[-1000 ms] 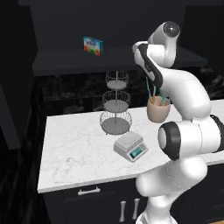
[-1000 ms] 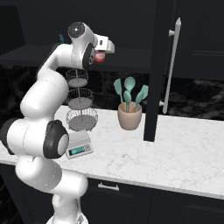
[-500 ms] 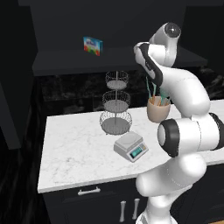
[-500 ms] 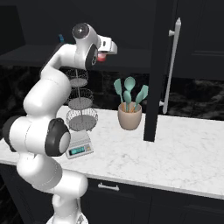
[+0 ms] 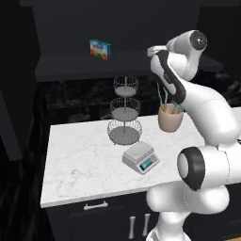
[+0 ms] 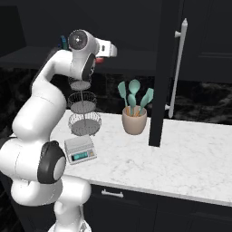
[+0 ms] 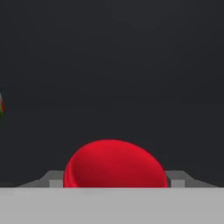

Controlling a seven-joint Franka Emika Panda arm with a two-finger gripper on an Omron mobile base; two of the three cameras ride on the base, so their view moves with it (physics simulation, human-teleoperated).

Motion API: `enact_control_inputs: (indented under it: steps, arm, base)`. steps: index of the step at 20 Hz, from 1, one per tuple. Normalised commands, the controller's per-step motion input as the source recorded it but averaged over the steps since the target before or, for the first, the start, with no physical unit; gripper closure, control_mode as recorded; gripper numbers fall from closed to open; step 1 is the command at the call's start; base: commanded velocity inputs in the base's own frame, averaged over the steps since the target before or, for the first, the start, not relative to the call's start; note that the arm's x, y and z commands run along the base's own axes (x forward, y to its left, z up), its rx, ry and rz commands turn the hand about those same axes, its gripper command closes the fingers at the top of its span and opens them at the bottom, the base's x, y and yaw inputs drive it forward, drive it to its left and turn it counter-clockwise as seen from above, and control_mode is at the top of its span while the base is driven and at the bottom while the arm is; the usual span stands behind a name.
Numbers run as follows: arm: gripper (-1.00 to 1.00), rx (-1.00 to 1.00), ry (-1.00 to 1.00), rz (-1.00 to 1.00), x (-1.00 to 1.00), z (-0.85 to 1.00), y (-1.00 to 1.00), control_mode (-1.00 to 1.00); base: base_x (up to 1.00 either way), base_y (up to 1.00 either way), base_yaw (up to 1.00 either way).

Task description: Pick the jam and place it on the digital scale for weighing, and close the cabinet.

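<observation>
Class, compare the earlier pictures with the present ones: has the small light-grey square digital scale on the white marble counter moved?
No. The digital scale sits at the same spot just in front of the three-tier wire basket stand in both base views, its display facing the counter's front edge.

We can read no text: the blue box (image 5: 100,48) print and the digital scale (image 5: 140,157) display are too blurred.

White marble counter (image 5: 84,164), black backsplash, dark drawers.

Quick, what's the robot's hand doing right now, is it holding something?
Gripper: shut on the jam, its red lid sitting between the two fingertips.
</observation>
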Motion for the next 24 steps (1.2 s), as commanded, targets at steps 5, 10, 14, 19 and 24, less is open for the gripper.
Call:
enact_control_inputs:
  steps: [5,10,14,19,24]
  arm:
    - [1.00,0.08,-0.37,0.15,-1.00,-0.02,0.40,-1.00]
    - [1.00,0.04,-0.18,0.17,-1.00,0.13,0.11,-1.00]
    - [1.00,0.00,-0.06,0.24,-1.00,0.38,0.00,-1.00]
    - [1.00,0.00,-0.04,0.25,-1.00,0.06,0.09,-1.00]
    - [1.00,0.02,0.02,0.19,-0.99,-0.15,0.37,-1.00]
  base:
    - [0.00,0.00,0.00]
    - [0.00,0.00,0.00]
    - [0.00,0.00,0.00]
    - [0.00,0.00,0.00]
    - [0.00,0.00,0.00]
